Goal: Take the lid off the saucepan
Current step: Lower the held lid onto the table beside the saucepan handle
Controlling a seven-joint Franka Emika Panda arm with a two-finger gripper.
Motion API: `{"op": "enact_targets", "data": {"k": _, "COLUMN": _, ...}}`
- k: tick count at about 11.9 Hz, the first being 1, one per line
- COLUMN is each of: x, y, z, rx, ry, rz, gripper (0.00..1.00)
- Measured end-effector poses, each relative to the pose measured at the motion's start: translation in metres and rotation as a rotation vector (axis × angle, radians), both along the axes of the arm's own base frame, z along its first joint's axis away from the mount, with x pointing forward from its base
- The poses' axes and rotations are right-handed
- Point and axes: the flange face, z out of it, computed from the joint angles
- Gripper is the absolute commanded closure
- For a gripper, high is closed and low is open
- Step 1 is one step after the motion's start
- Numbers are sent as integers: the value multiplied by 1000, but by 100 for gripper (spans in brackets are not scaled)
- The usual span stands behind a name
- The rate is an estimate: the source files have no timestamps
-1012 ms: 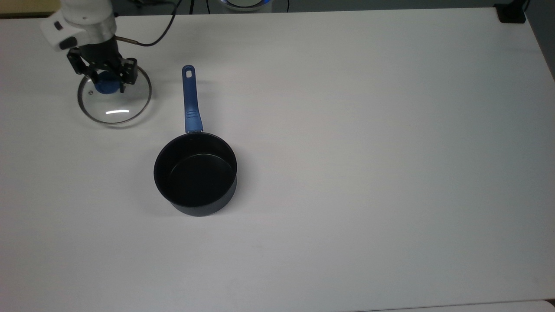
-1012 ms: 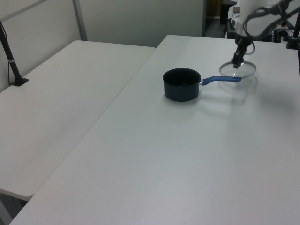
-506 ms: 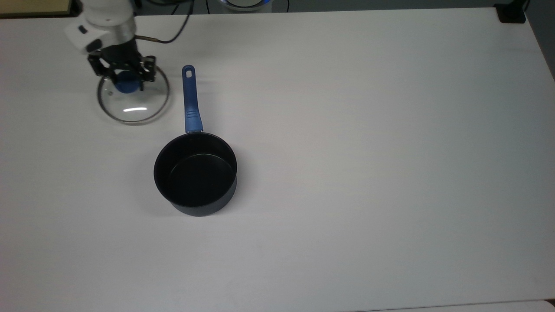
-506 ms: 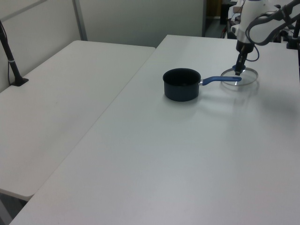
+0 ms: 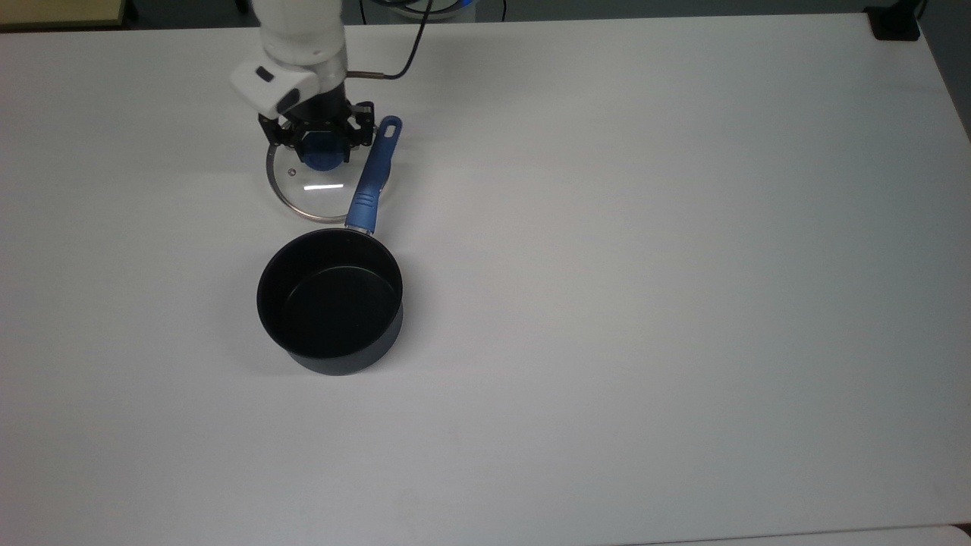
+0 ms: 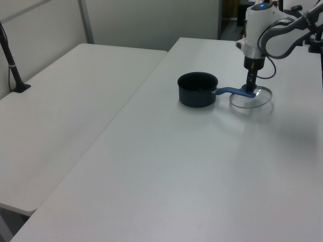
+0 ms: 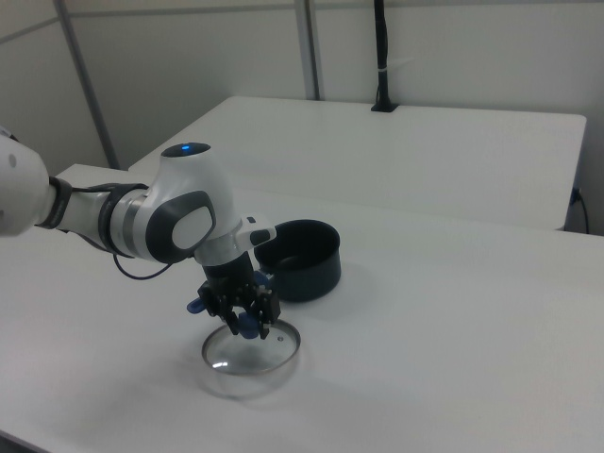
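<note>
The lid [image 5: 312, 196], clear glass with a metal rim, hangs low over the table at the top view's upper left. My gripper [image 5: 324, 149] is shut on its blue knob [image 5: 323, 158]. The saucepan [image 5: 330, 299] sits open and uncovered just below it, its black inside showing. Its blue handle [image 5: 371, 180] slants up to the right and crosses the lid's right edge. In the left view, the gripper [image 6: 251, 89] holds the lid [image 6: 252, 102] right of the saucepan [image 6: 197, 91]. The right view has the lid [image 7: 255, 362] under the gripper [image 7: 243, 321], in front of the saucepan [image 7: 302, 264].
The white table [image 5: 645, 303] stretches wide to the top view's right. A black cable [image 5: 394, 68] trails from the arm, and a black clamp [image 5: 895, 26] sits at the far right corner. A second table [image 6: 65, 101] with a black post [image 6: 12, 65] adjoins in the left view.
My gripper carried the lid toward the top view's right, from the far left up against the handle. The handle swung to the right and the saucepan shifted slightly left.
</note>
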Motion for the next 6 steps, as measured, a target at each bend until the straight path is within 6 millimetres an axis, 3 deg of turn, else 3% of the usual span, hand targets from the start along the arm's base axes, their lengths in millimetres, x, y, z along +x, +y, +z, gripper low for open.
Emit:
{"op": "enact_targets", "data": {"k": 4, "x": -11, "y": -7, "z": -16, "rx": -81, "ry": 53, "rz": 68, "gripper": 53}}
{"op": "enact_targets", "data": {"k": 5, "x": -13, "y": -10, "z": -21, "rx": -86, "ry": 63, "rz": 70, "gripper": 15}}
{"op": "enact_targets", "data": {"k": 6, "x": -14, "y": -13, "z": -23, "rx": -89, "ry": 69, "rz": 69, "gripper": 0}}
